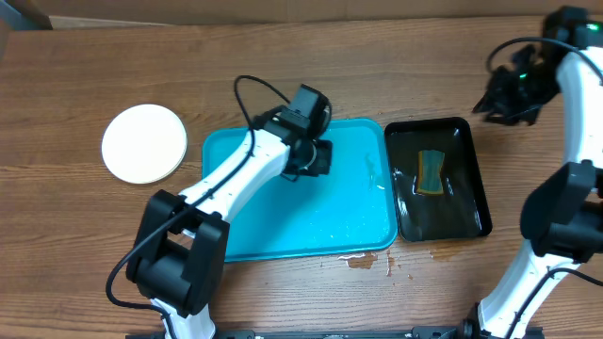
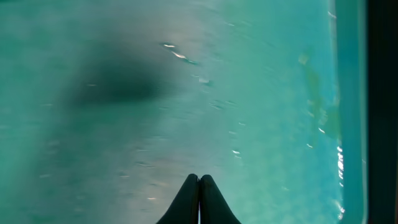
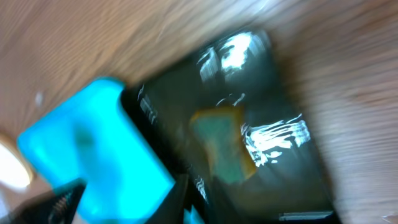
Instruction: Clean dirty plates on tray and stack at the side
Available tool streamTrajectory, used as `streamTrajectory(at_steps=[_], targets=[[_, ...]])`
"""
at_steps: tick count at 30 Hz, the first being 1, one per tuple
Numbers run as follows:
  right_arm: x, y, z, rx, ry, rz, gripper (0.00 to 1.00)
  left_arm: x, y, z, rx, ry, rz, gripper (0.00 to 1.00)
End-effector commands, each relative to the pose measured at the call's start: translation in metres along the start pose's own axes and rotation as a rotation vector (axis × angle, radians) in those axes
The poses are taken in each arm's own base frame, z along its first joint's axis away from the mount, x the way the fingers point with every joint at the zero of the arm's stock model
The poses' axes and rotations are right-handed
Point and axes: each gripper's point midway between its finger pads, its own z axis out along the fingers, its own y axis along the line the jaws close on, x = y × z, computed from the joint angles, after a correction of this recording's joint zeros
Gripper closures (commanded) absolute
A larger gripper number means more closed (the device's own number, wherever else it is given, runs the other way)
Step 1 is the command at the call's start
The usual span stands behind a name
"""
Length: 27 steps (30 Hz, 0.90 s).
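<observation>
Tray [image 1: 283,226] plate-free, plates [image 1: 143,141] at 9 o'clock: likely finished. Left gripper [image 2: 199,186] clenched, empty; right gripper [image 1: 490,104] state unclear. Next: reach right arm over blue tray.

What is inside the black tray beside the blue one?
One yellow-green sponge lies in the middle of the black tray, whose floor looks wet and glossy. Whatever is beneath the sponge is covered.

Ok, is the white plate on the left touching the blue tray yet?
Apart. The overhead view shows a strip of bare wooden table between the white plate and the left rim of the blue tray.
</observation>
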Motion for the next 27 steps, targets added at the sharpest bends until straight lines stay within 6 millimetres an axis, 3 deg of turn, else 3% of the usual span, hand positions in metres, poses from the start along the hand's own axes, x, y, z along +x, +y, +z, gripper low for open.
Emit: streamTrajectory(at_steps=[1,5,6,8,12,16,21,24,27], targets=[[0.031,0.049,0.011,-0.069,0.087,-0.175,0.96,-0.017,0.030,-0.012,-0.004,-0.015,-0.118,0.96],[0.069,0.083,0.031,-0.035,0.182,-0.274,0.96,-0.032,0.053,-0.035,0.068,-0.006,-0.199,0.96],[0.087,0.095,0.040,-0.018,0.222,-0.319,0.96,-0.036,0.063,-0.044,0.112,0.001,-0.226,0.96],[0.107,0.101,0.050,0.030,0.272,-0.351,0.96,-0.037,0.076,-0.050,0.130,0.006,-0.248,0.96],[0.146,0.103,0.073,0.150,0.350,-0.405,0.96,-0.028,0.107,-0.057,0.102,0.036,-0.303,0.96],[0.177,0.094,0.094,0.280,0.350,-0.416,0.96,-0.019,0.121,-0.061,0.090,0.068,-0.316,0.96],[0.209,0.098,0.098,0.283,0.229,-0.461,0.96,-0.014,0.134,-0.061,0.024,0.076,-0.314,0.96],[0.218,0.097,0.099,0.288,0.104,-0.464,0.96,-0.015,0.135,-0.061,0.019,0.072,-0.314,0.96],[0.219,0.074,0.106,0.378,0.006,-0.406,0.96,-0.015,0.134,-0.061,0.020,0.072,-0.314,0.96]])
